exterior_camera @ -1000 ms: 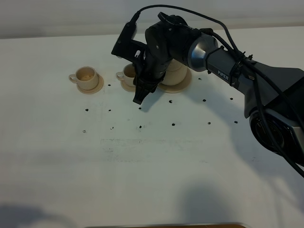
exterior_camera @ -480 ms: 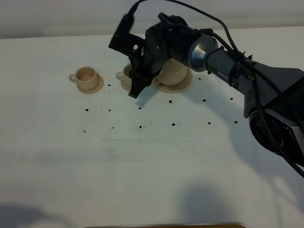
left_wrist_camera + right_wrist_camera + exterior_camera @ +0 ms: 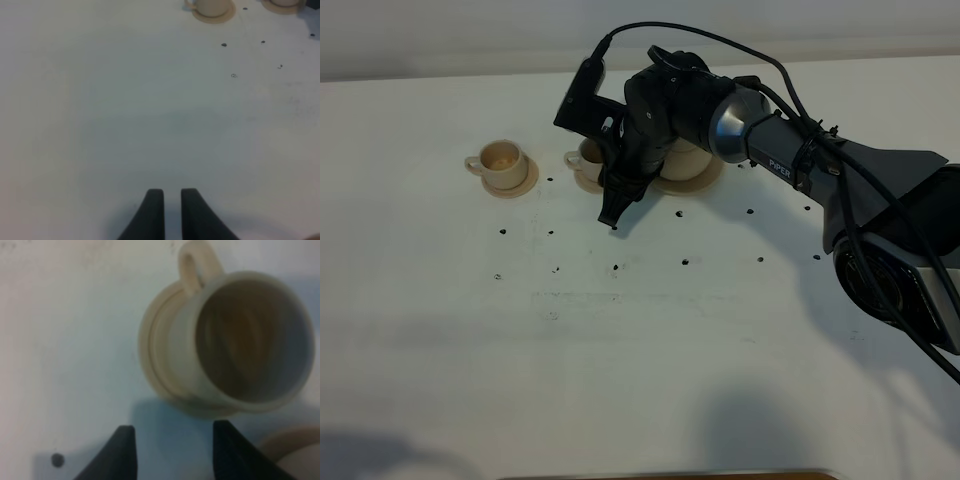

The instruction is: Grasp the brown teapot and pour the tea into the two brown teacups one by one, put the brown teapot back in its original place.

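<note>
Just beside the right tool point(image 3: 172, 427), jaws apart and empty, 1 brown teacup point(image 3: 250, 340) on its saucer point(image 3: 148, 352).

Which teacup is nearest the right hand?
The cup right beside the teapot; the right hand hangs just in front of it. The other cup stands alone, farther left.

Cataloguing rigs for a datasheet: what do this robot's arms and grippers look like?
The right arm is black and dark grey with a silvery rounded joint, white PIPER lettering and black cables looping along it. The right gripper has dark tapering fingers. The left gripper shows two similar black fingers; its arm is out of view.
</note>
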You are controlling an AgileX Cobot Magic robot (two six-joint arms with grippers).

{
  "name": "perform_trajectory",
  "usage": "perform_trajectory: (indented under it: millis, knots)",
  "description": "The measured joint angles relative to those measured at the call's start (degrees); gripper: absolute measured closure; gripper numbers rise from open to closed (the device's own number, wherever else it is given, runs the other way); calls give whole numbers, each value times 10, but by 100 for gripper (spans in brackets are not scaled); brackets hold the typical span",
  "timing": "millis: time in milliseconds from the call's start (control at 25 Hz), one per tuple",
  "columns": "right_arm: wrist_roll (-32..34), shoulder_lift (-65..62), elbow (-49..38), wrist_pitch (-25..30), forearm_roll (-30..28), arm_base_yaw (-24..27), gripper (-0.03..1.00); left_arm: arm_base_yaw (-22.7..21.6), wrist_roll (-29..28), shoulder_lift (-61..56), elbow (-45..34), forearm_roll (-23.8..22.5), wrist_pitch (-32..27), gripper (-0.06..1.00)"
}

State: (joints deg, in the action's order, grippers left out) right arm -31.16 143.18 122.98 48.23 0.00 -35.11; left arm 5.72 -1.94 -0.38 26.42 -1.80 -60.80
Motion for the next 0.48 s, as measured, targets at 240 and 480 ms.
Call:
perform_trajectory:
  millis: [240,480]
  knots:
    - [-6,0,0,19,-4,0,60,0,0,0,0,0,0,88]
    - [-6,-1,0,32,-11,0,60,0,0,0,0,0,0,88]
